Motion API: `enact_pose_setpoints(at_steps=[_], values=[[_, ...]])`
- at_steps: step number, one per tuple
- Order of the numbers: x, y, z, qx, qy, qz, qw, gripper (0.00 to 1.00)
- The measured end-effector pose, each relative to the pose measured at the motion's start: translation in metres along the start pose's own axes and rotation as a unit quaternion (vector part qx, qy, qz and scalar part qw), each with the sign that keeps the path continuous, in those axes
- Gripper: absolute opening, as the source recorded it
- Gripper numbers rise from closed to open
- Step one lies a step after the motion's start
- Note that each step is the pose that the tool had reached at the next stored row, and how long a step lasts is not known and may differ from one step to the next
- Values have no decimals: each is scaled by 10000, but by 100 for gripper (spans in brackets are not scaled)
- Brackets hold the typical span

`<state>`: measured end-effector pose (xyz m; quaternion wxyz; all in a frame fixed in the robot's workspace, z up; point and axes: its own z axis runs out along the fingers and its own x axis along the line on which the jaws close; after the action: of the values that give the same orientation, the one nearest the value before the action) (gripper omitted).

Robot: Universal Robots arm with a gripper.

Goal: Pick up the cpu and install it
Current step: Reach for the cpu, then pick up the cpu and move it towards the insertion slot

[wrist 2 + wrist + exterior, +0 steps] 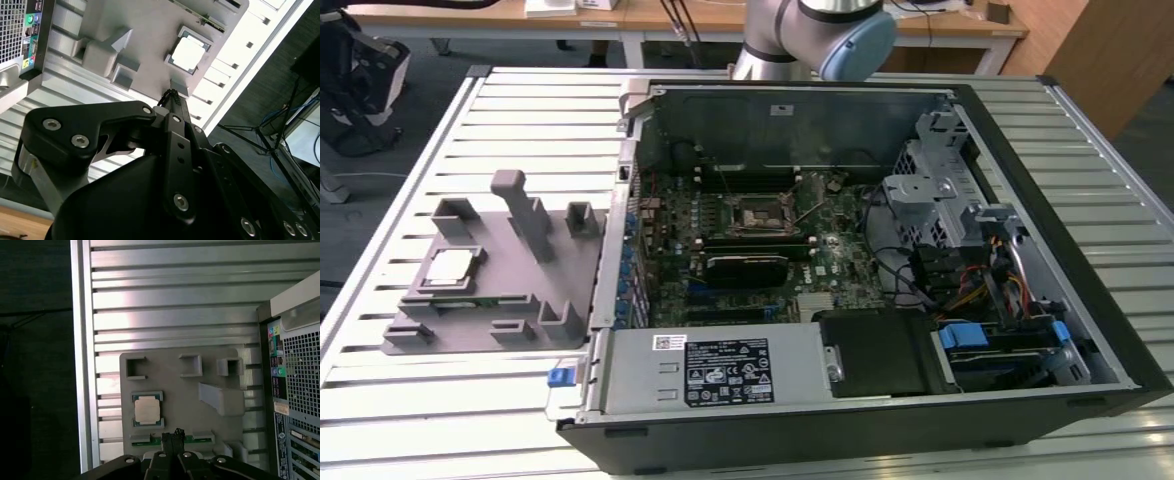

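Observation:
The cpu [450, 268] is a small silver-topped square lying flat in a recess of the grey fixture [520, 290], at the exterior view's left. Both wrist views look down on it from well above: the cpu [188, 54] [147, 409] sits in its pale frame. My gripper [171, 96] [175, 433] hangs high over the fixture's edge near the cpu, its fingertips together and nothing between them. Inside the open computer case, the black cpu socket [763, 215] sits on the motherboard.
The open computer case [1014, 330] takes up the middle and right of the slatted metal table [494, 400]. A green-edged memory stick [142, 440] stands in a fixture slot beside the cpu. Grey posts [523, 205] rise from the fixture. The arm's base [814, 40] is behind the case.

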<state>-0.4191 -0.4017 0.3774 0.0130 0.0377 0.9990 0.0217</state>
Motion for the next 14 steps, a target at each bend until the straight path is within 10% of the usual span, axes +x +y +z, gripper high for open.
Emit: enact_pose_setpoints(at_steps=[14], values=[[106,-11,76,0,0,0,10000,11]])
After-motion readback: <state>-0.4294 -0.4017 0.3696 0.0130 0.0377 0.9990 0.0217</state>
